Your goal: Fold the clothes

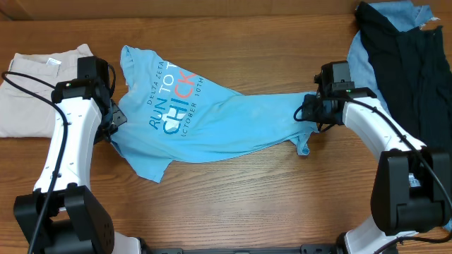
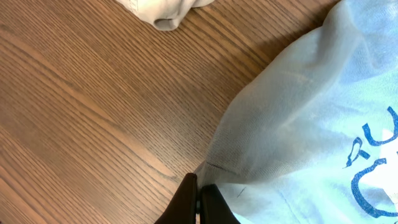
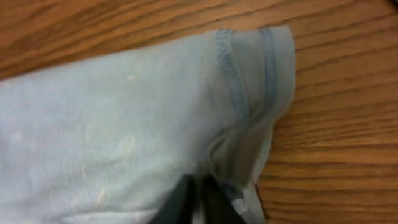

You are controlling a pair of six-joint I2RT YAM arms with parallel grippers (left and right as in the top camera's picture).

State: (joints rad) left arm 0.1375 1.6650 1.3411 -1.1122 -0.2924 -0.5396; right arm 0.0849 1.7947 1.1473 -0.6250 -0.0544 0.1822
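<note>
The clothes are a sky-blue T-shirt (image 1: 212, 113) with white and coral lettering, stretched across the table's middle. My left gripper (image 1: 111, 121) is shut on the shirt's left edge; in the left wrist view the black fingers (image 2: 185, 199) pinch the pale cloth (image 2: 311, 106) well above the wood. My right gripper (image 1: 308, 109) is closing on the shirt's right end near a hem. In the right wrist view its fingers (image 3: 180, 199) close on bunched fabric (image 3: 112, 124) below the stitched hem (image 3: 249, 68).
Beige trousers (image 1: 35, 88) lie at the far left; their corner (image 2: 168, 12) shows in the left wrist view. A denim-blue and black pile (image 1: 402, 70) sits at the back right. Bare wood (image 1: 247, 197) runs along the front.
</note>
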